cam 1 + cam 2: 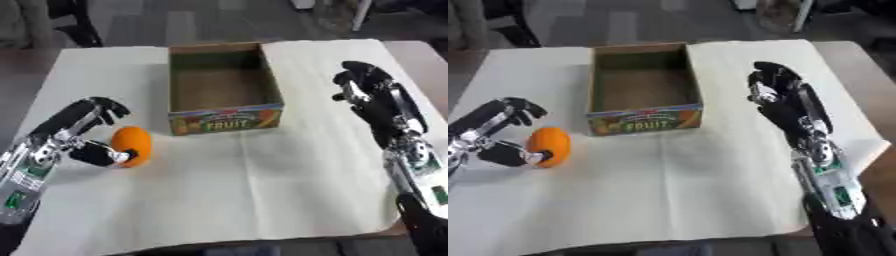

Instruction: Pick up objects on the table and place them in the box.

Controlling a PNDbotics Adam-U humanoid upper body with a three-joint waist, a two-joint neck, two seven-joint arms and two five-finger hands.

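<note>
Your box [225, 85] sits empty at the middle of the counter's [262, 190] far edge, so nothing is placed yet. The orange [132, 145] lies near the left edge, just off the box's front-left corner. Your left hand [87, 135] has its fingers [107, 107] open above it, thumb touching; it is not lifted. Your right hand [779, 95] hovers open near the right edge, holding nothing.

One round orange fruit [133, 145]. One open brown cardboard box with a printed fruit label [226, 121]. One cream cloth table cover [262, 190]. Two robot hands.
</note>
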